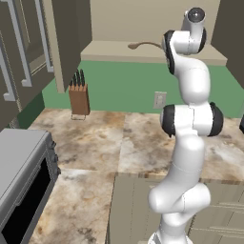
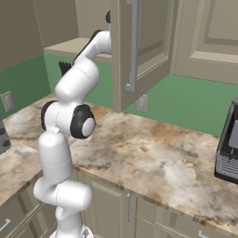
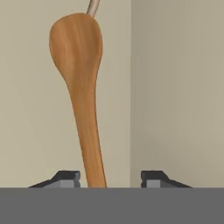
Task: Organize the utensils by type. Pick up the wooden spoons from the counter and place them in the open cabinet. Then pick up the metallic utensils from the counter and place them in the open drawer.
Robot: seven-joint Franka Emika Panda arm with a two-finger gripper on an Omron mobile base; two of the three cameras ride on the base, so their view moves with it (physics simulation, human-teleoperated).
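Currently I am releasing a wooden spoon [image 3: 78, 87] onto the cabinet's [image 1: 157, 51] beige shelf, so I am keeping the hand level and backing straight out only once both fingertips [image 3: 66, 178] are clear of the handle. The gripper [image 3: 109, 179] is standing spread, one tip beside the handle and the other apart. Orange-brown with an oval bowl, the spoon is pointing left along the shelf.

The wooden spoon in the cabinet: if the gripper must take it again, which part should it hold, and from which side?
Probably the slim handle of the wooden spoon, its near end, coming from the open front of the cabinet. The handle runs toward the gripper, between its fingertips; the wide bowl lies farther left along the shelf.
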